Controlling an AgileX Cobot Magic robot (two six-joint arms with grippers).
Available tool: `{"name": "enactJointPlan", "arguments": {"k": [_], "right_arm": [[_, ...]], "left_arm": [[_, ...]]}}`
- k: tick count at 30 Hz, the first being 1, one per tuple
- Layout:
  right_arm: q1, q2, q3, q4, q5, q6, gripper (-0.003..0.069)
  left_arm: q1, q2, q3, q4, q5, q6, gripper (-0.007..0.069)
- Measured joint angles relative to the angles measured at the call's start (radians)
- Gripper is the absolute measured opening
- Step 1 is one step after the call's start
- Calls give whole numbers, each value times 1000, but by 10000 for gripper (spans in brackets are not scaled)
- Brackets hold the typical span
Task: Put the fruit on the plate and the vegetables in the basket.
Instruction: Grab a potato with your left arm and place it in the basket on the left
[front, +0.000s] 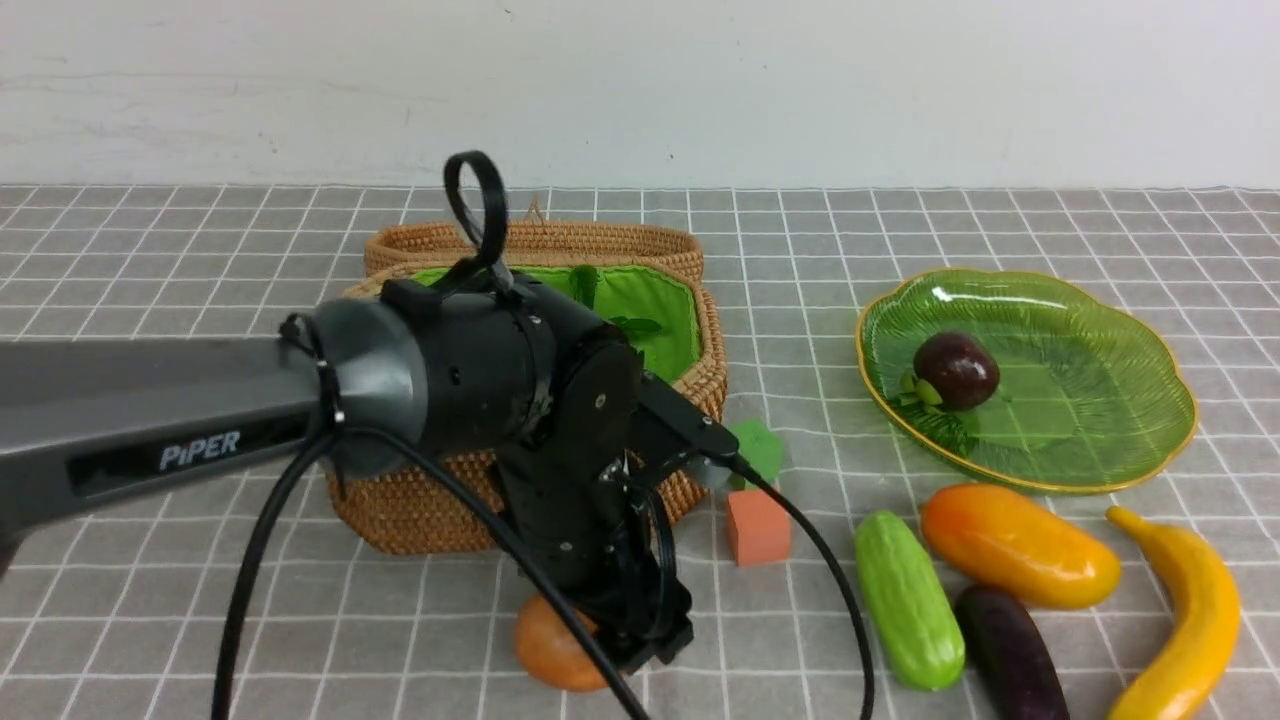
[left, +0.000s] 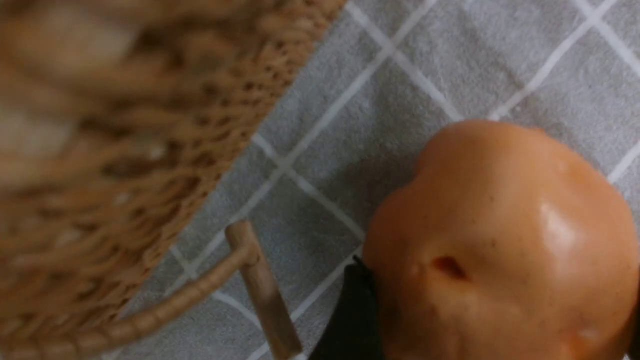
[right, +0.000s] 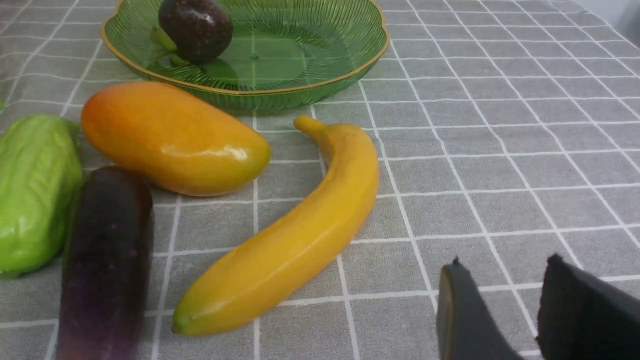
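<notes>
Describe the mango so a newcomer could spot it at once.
Find the green glass plate on the robot's right. Just in front of its near rim lies the mango, a glossy orange-yellow oval. The banana to its right is curved and slimmer; the cucumber and eggplant beside it are green and dark purple.

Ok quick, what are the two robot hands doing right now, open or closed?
Left gripper: open, jaws wide on either side of the potato.
Right gripper: open, holding nothing.
</notes>
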Motion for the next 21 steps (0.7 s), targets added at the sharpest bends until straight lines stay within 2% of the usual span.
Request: {"name": "enactJointPlan", "arguments": {"k": [5, 11, 16, 21], "right_arm": [[0, 0, 0, 0, 0, 0, 240], [0, 0, 0, 0, 0, 0, 240], [0, 0, 0, 0, 0, 0, 240], [0, 0, 0, 0, 0, 0, 240]], "left_arm": [[0, 11, -31, -2, 48, 0, 588], [0, 29, -151, -3, 251, 0, 588], [0, -15, -274, -13, 361, 2, 588], [16, -106, -364, -2, 367, -9, 588]]}}
